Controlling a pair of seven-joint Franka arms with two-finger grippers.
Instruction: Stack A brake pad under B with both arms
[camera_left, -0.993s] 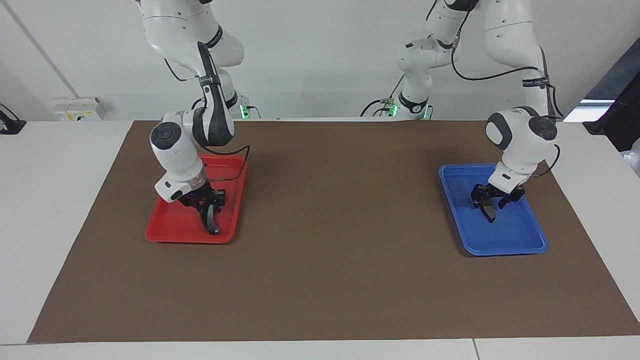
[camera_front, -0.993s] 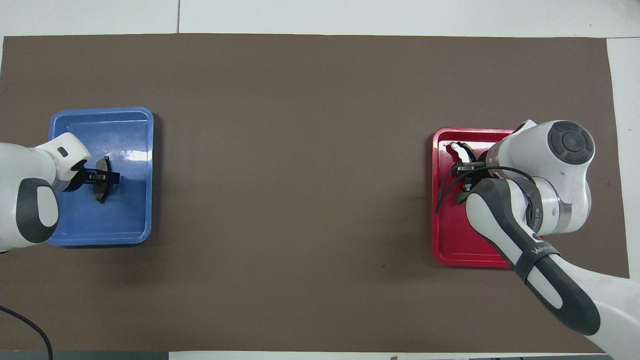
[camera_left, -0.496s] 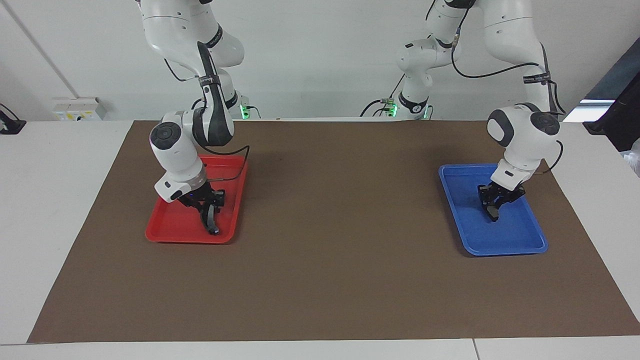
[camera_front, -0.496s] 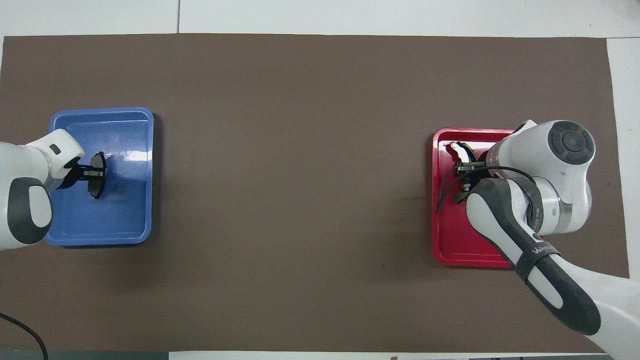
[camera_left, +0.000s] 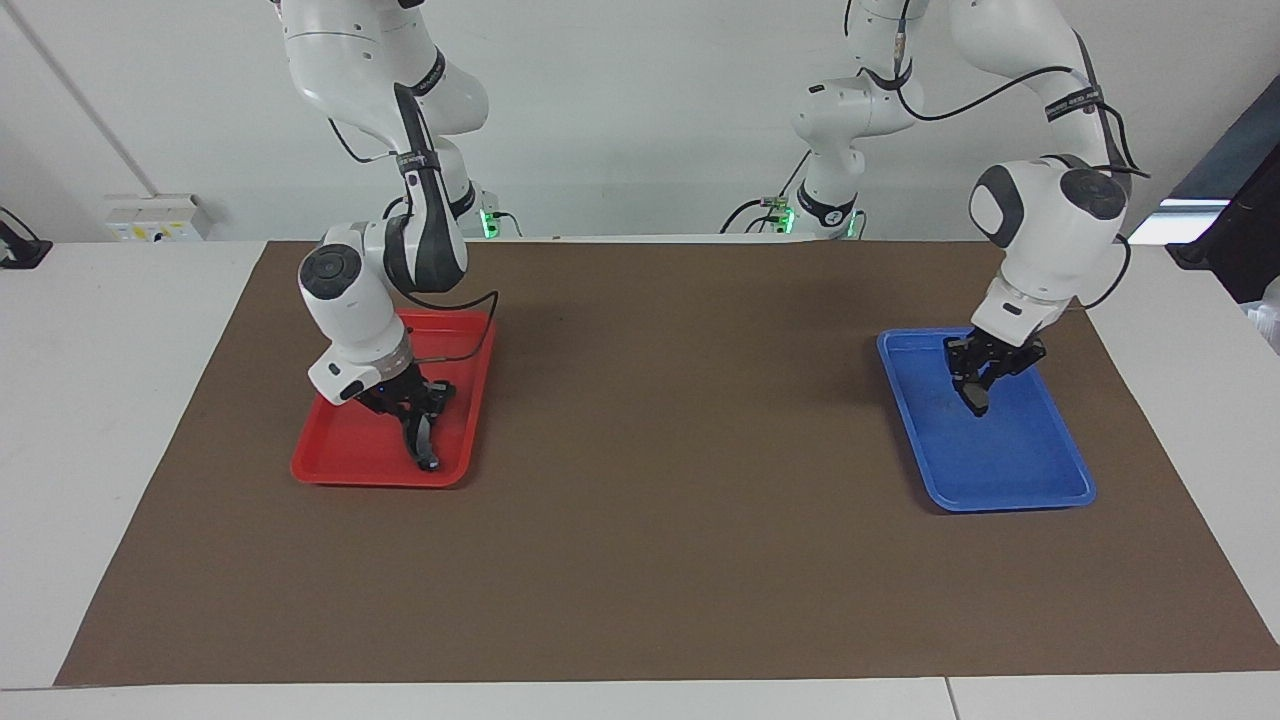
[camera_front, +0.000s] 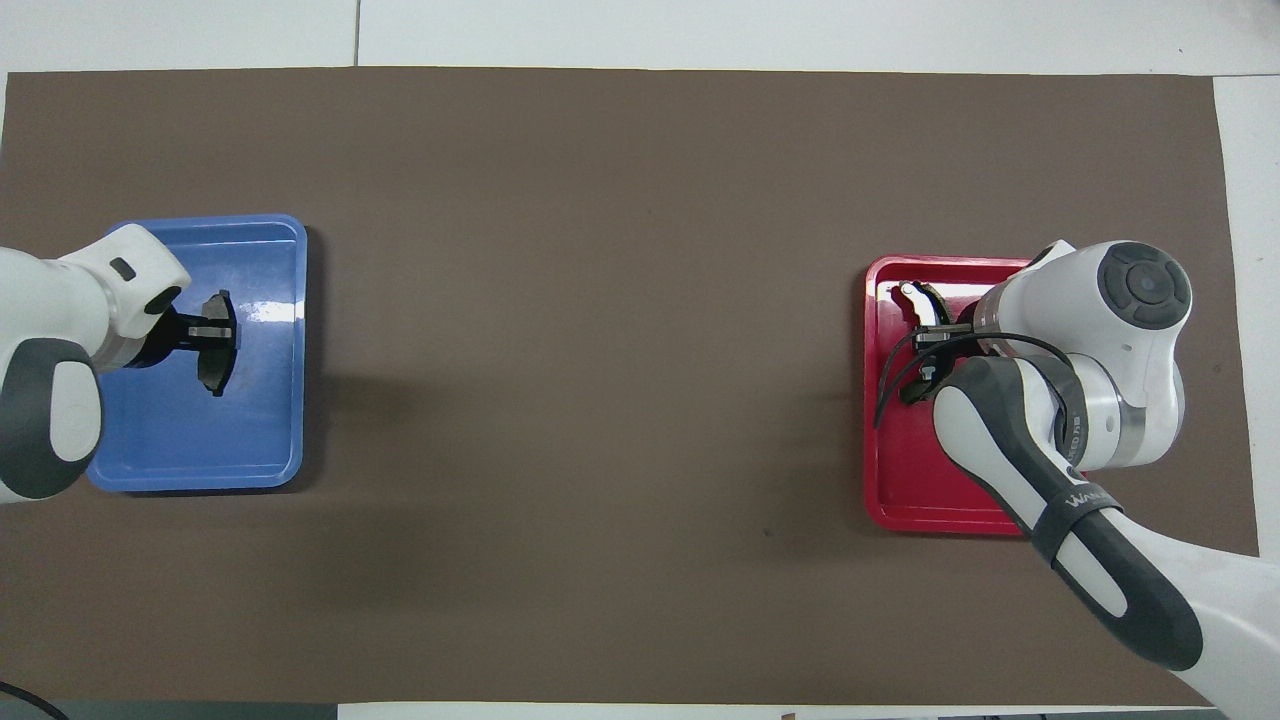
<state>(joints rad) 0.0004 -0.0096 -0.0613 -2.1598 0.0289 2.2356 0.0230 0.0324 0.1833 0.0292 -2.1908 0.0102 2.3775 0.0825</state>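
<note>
Two arms work at the table's two ends, each over its own tray on the brown mat (camera_left: 640, 560). Our left gripper (camera_left: 980, 385) (camera_front: 212, 340) hangs above the blue tray (camera_left: 1040, 490) (camera_front: 200, 470), its fingers clamped on pad A (camera_left: 976, 398) (camera_front: 214, 372), which is lifted clear of the tray floor. Our right gripper (camera_left: 418, 412) (camera_front: 930, 345) is low over the red tray (camera_left: 340, 465) (camera_front: 905, 490), fingers closed on pad B (camera_left: 426, 440) (camera_front: 918, 300); the pad hangs edge-down, and we cannot tell whether its lower tip touches the tray floor.
</note>
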